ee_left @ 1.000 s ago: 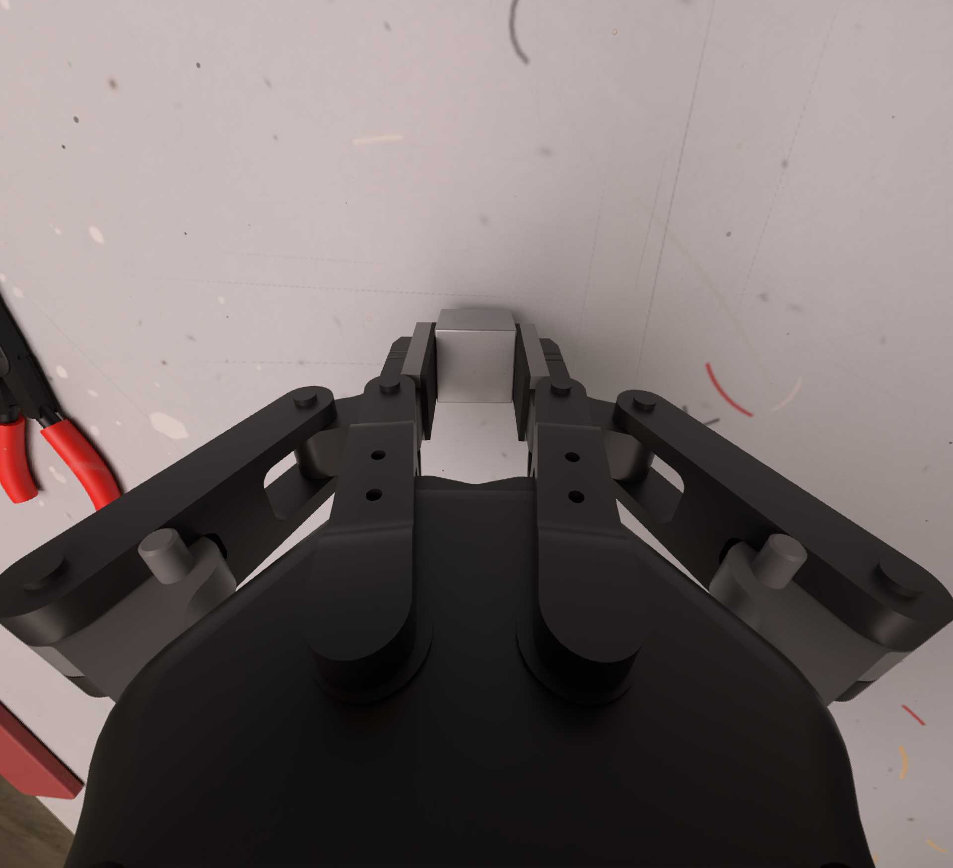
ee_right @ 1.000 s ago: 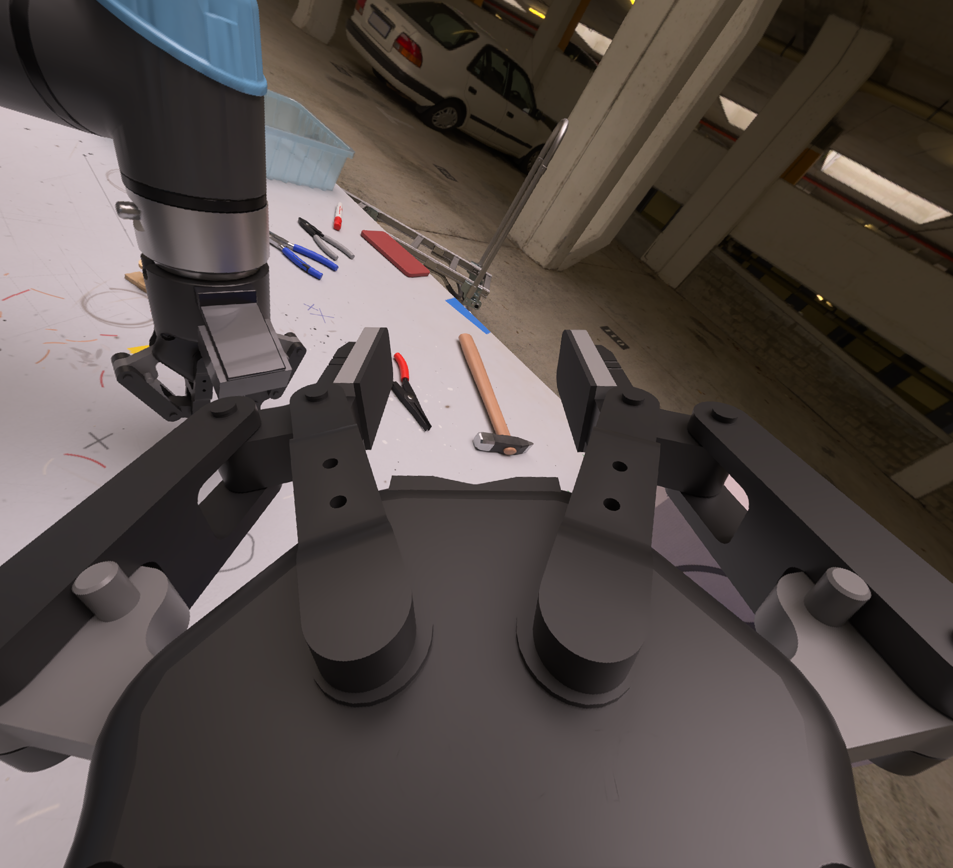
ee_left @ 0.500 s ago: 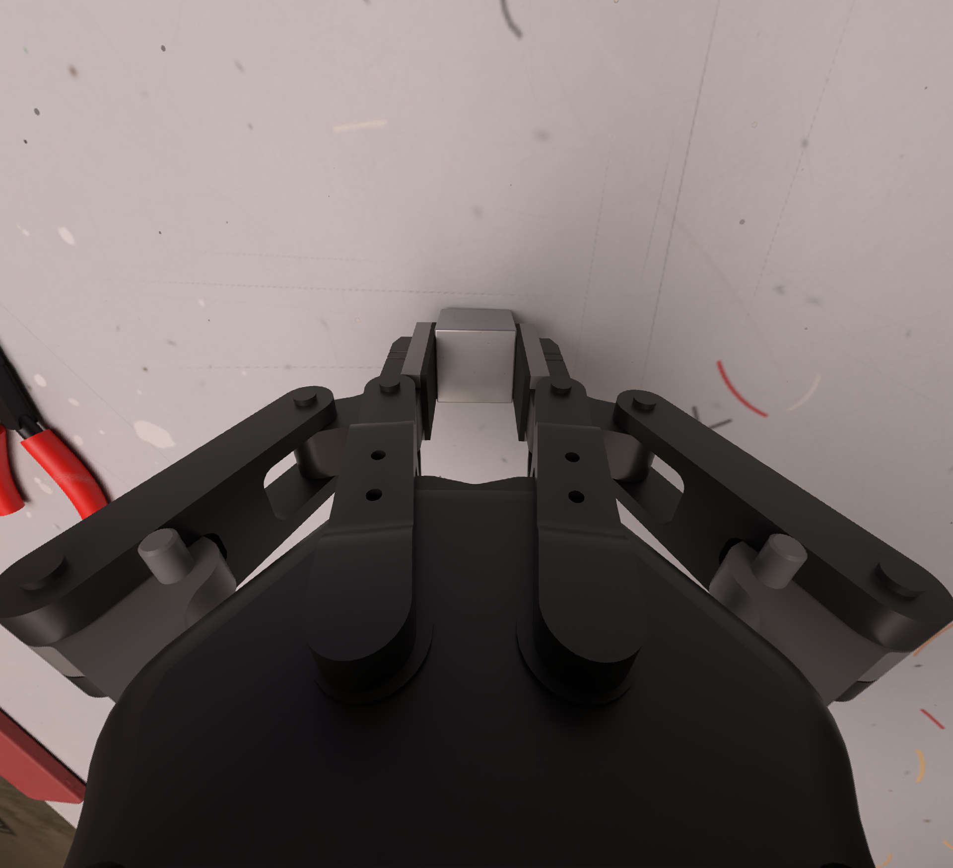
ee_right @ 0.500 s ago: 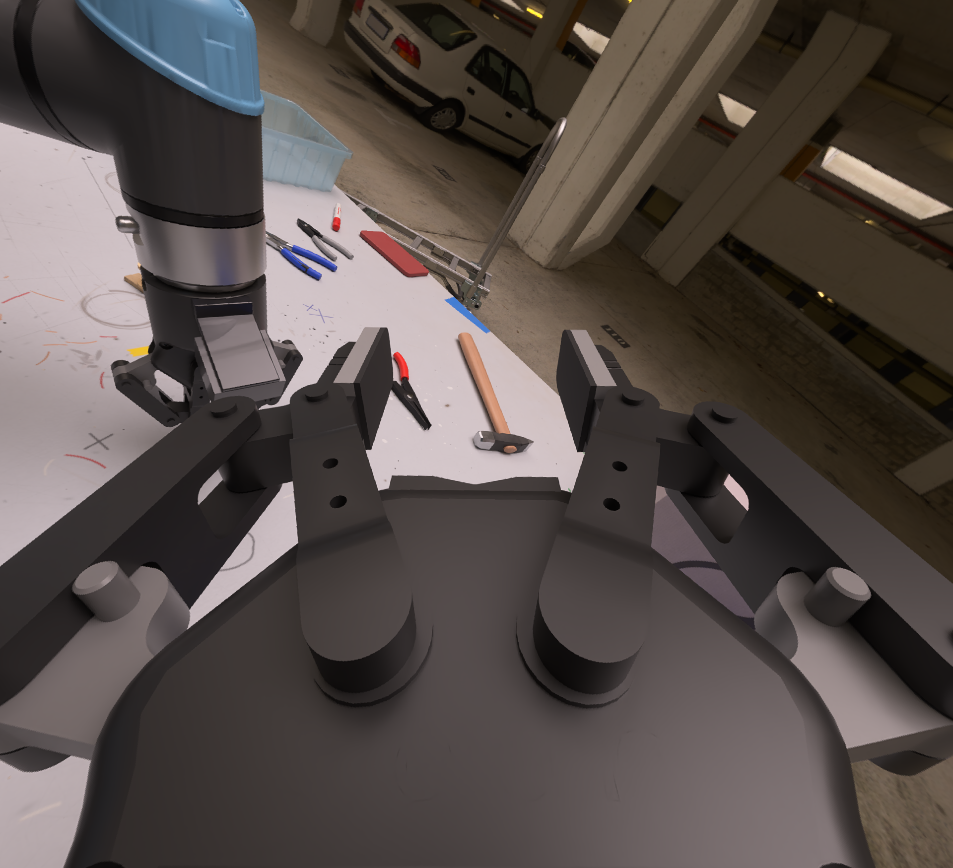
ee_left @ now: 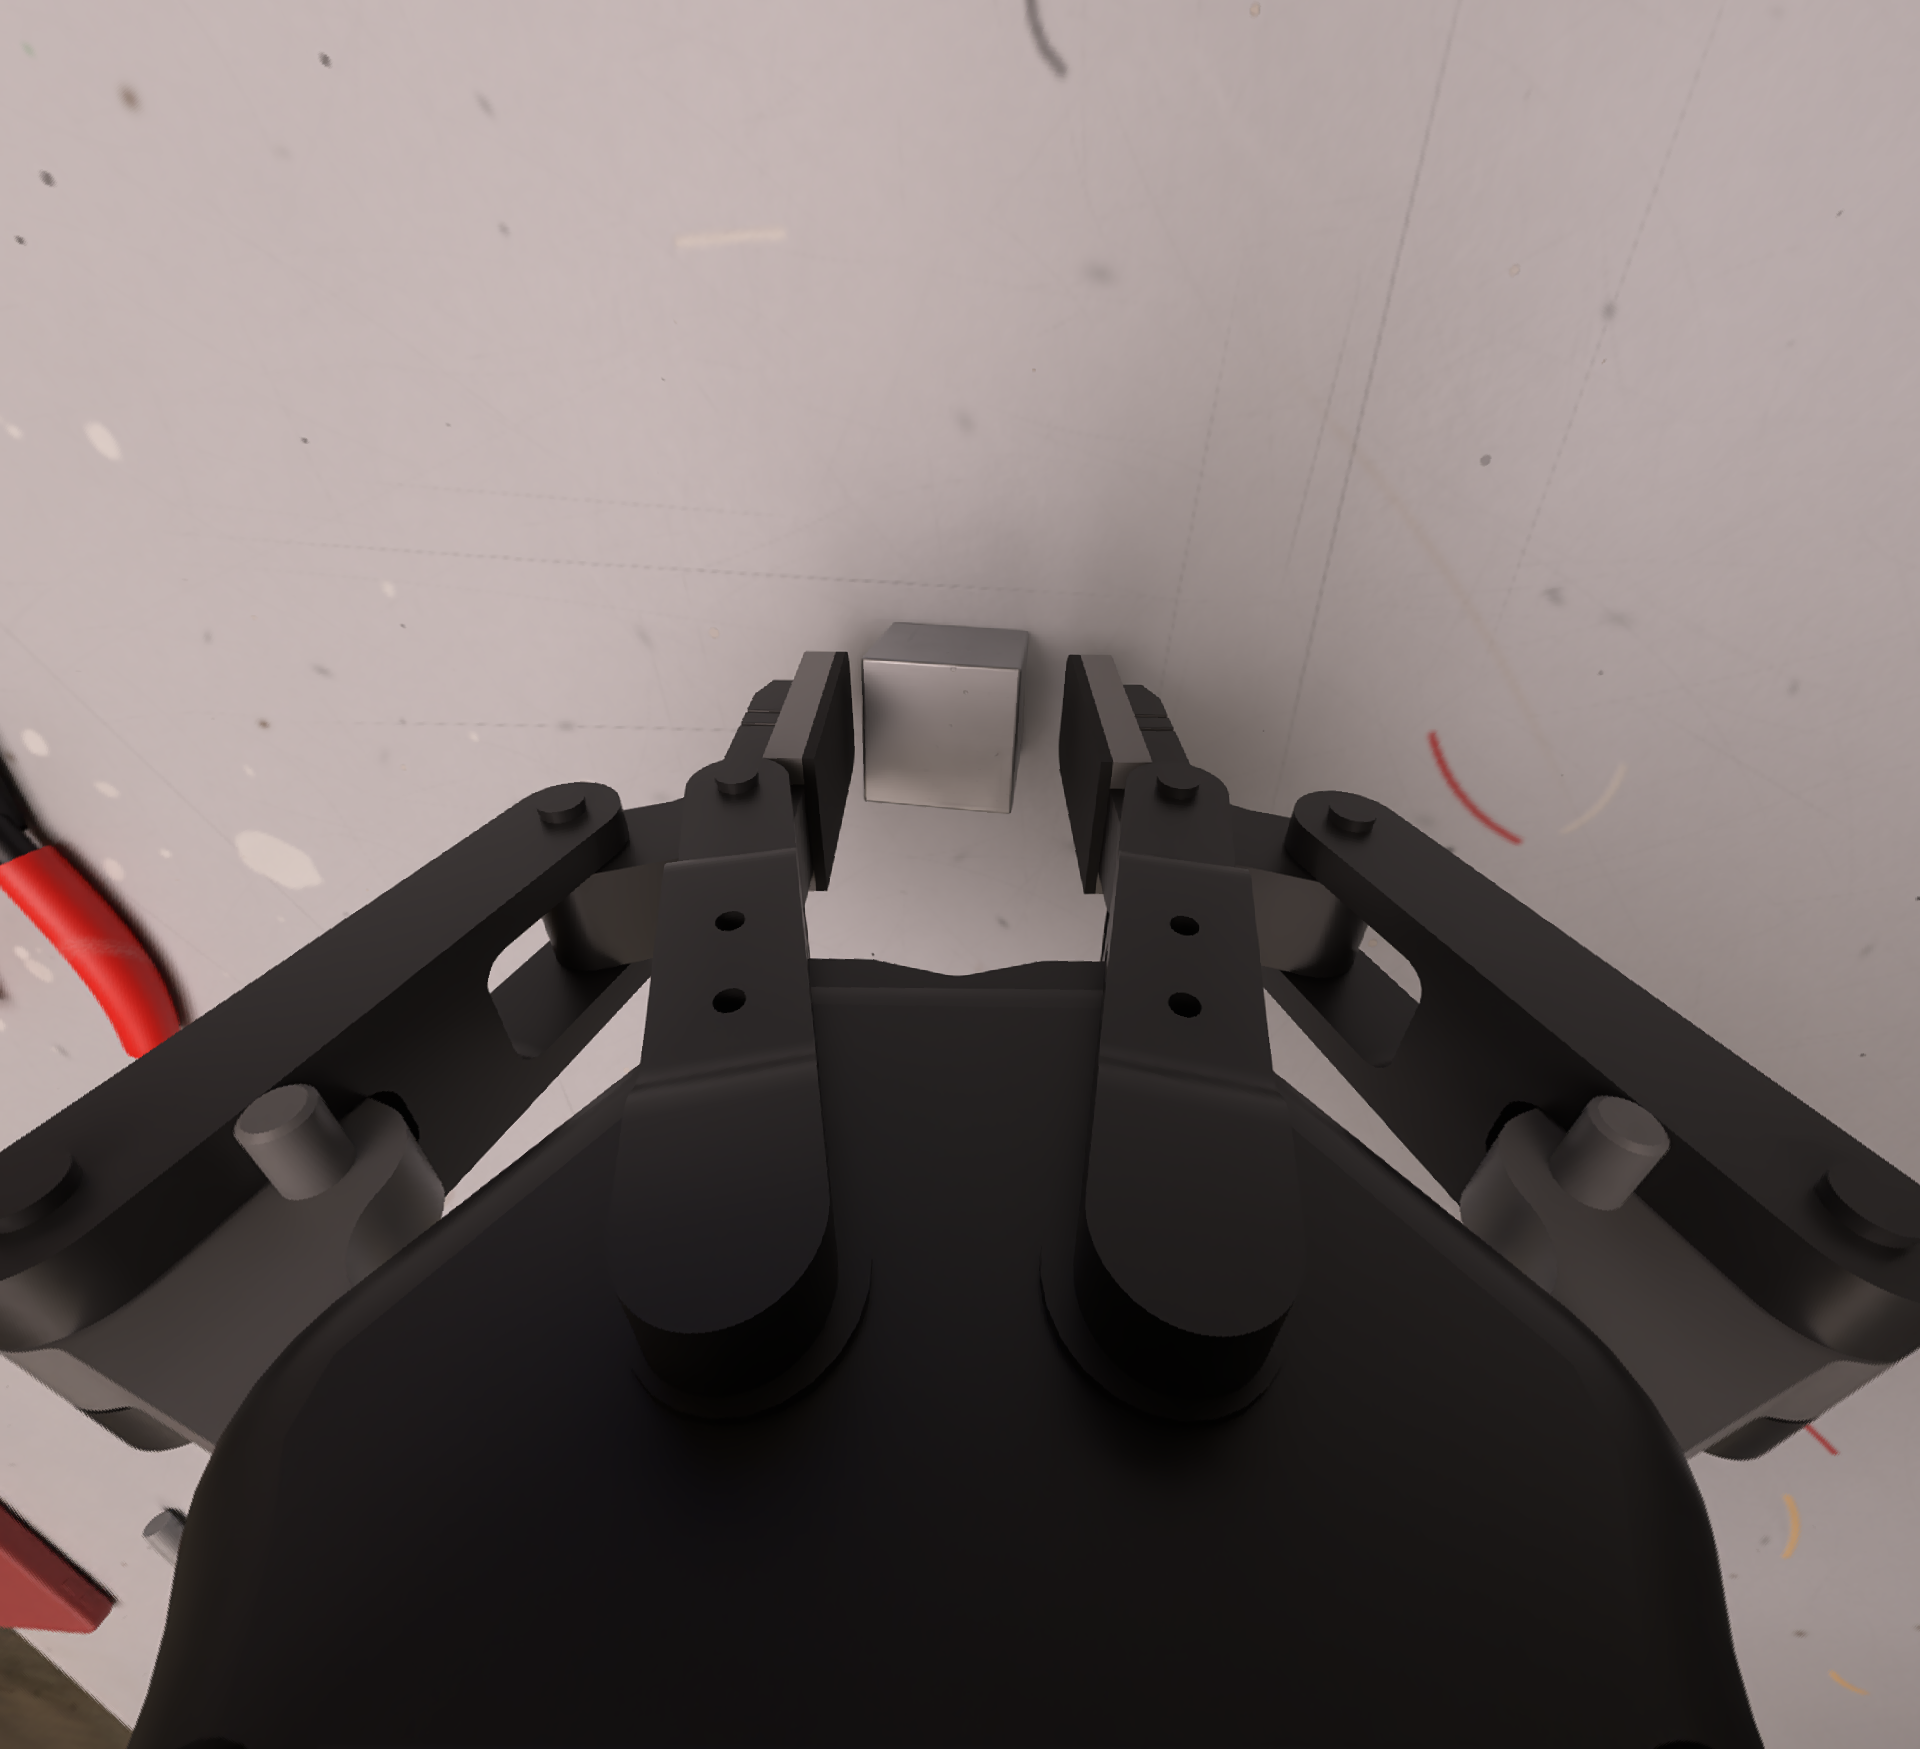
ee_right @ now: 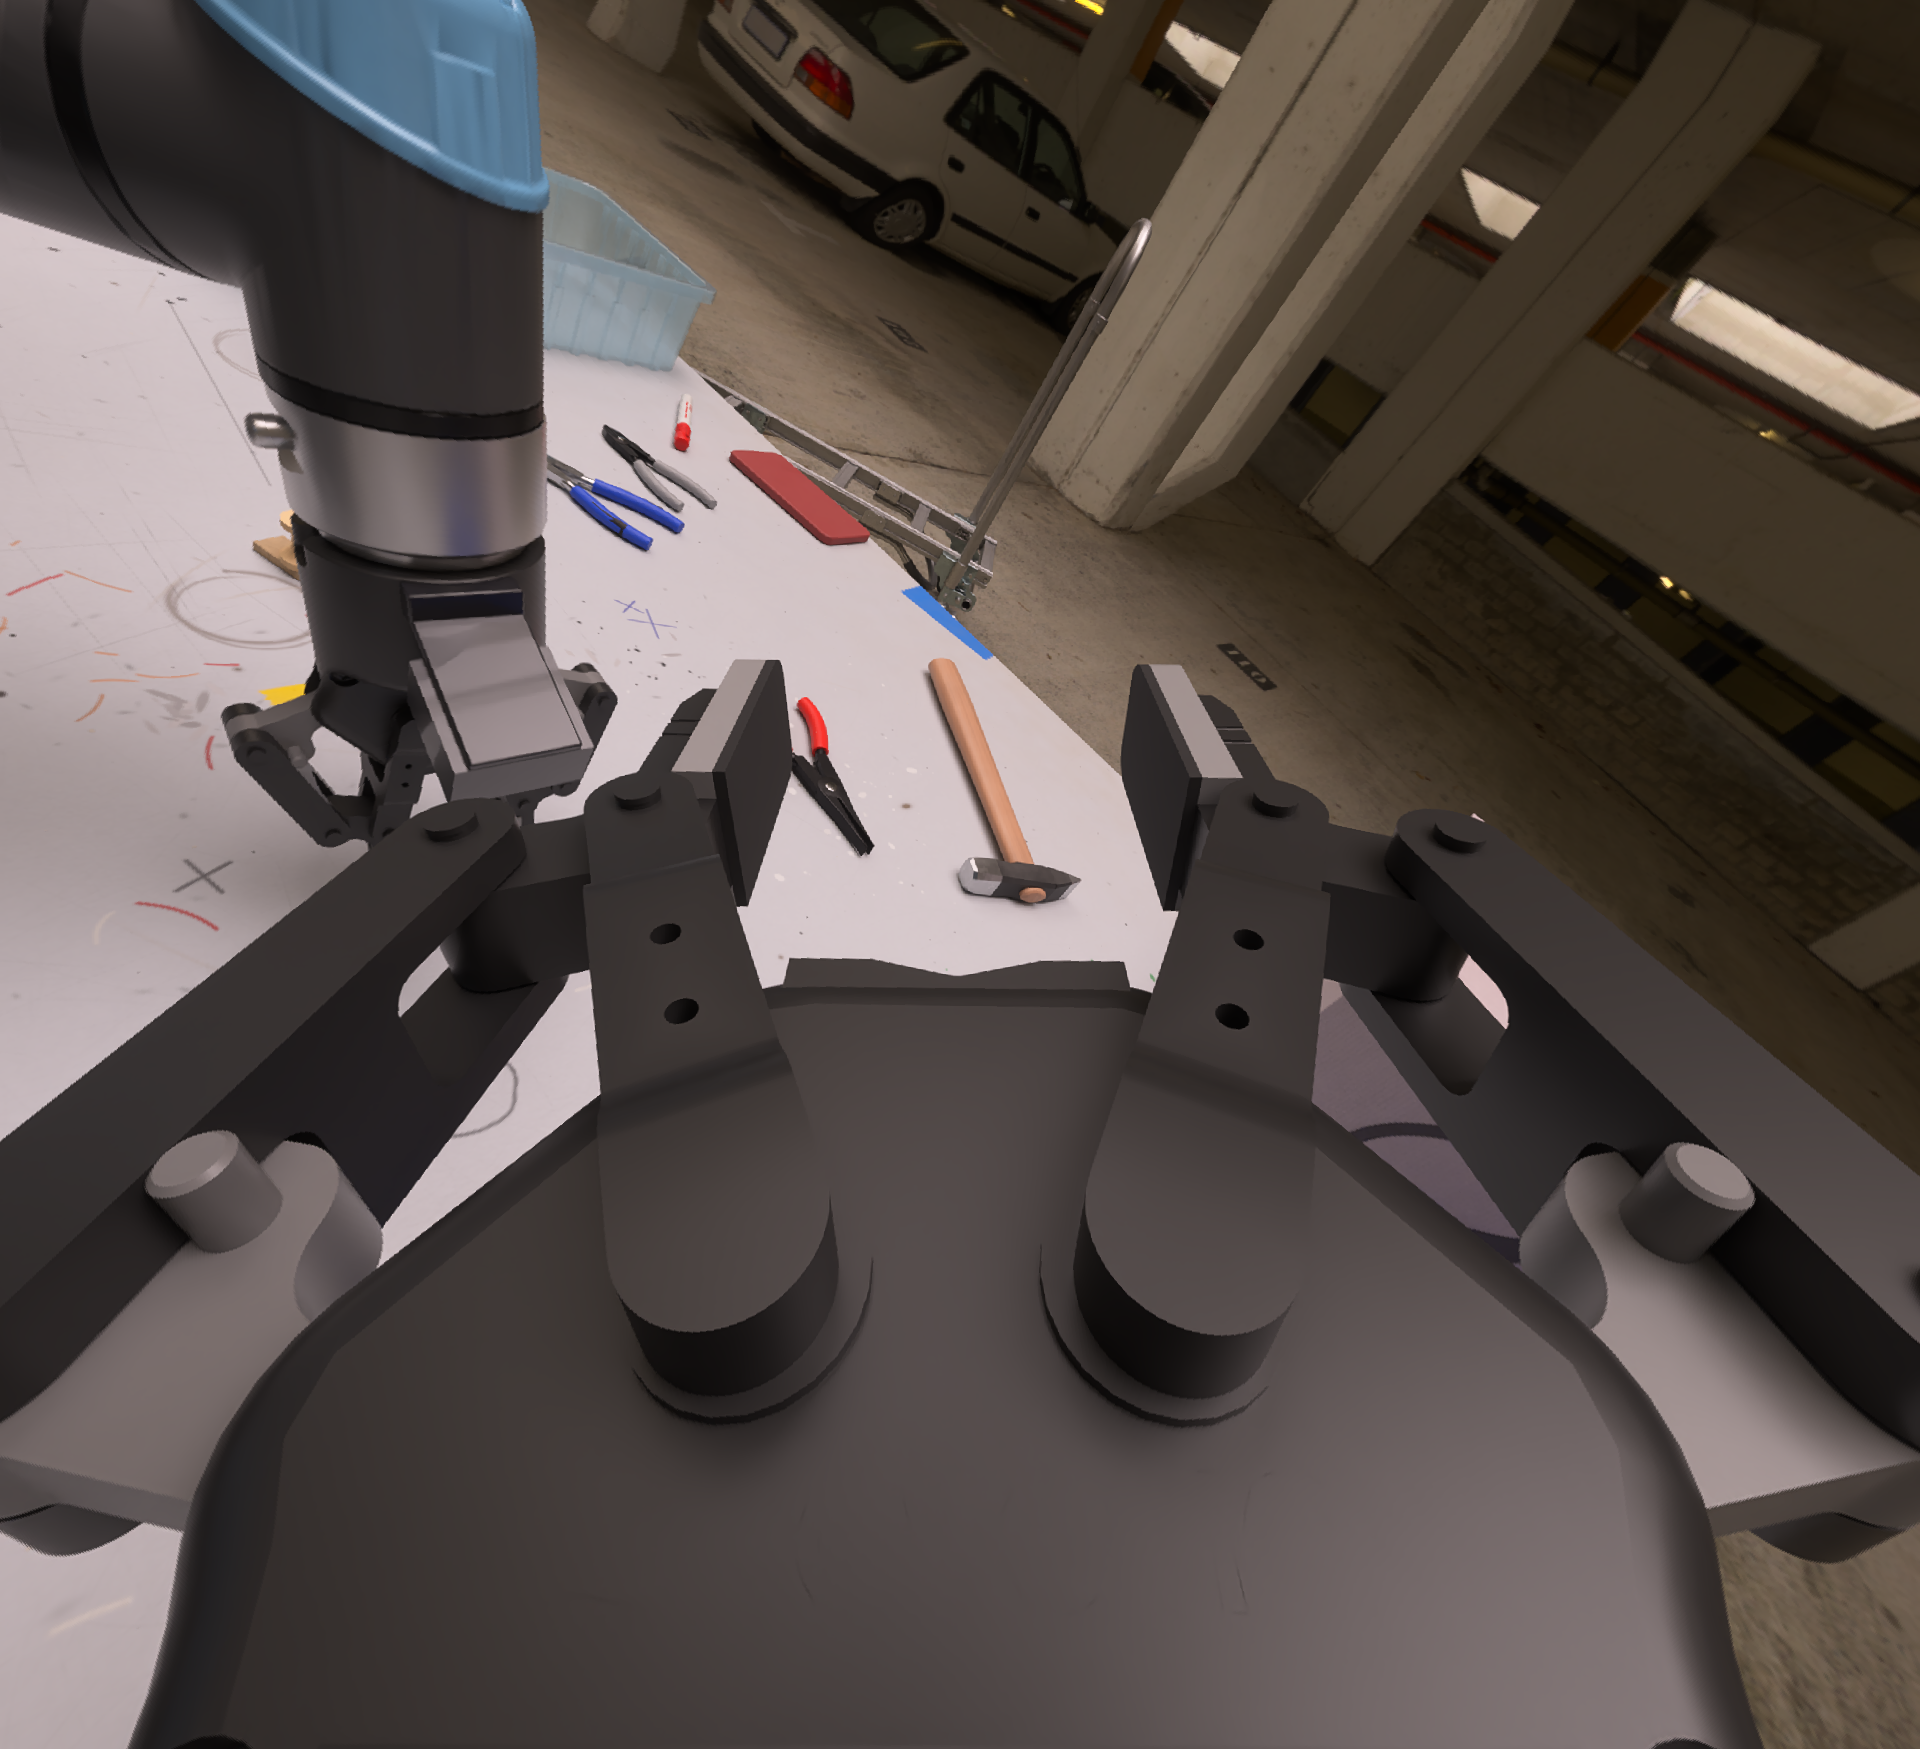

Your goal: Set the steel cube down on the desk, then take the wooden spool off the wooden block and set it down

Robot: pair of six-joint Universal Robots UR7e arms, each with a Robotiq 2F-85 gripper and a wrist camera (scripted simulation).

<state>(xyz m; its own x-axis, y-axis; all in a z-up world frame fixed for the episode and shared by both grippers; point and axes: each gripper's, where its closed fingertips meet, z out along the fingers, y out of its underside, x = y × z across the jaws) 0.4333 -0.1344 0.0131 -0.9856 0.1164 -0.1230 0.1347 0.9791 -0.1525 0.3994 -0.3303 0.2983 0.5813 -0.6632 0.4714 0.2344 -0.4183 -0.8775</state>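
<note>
Left gripper, fingers parted narrowly, straddles the steel cube, which sits square on the white desk, faces parallel to the pads; no long axis. Red-handled pliers at 9 o'clock. Right gripper gapes wide, empty.

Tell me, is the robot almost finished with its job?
Not yet, about halfway. The steel cube looks set down on the desk: the left gripper has gaps between its pads and the cube. The spool step is left. Only a wooden corner peeks from behind the left arm; no spool shows. The right gripper waits open and empty.
</note>
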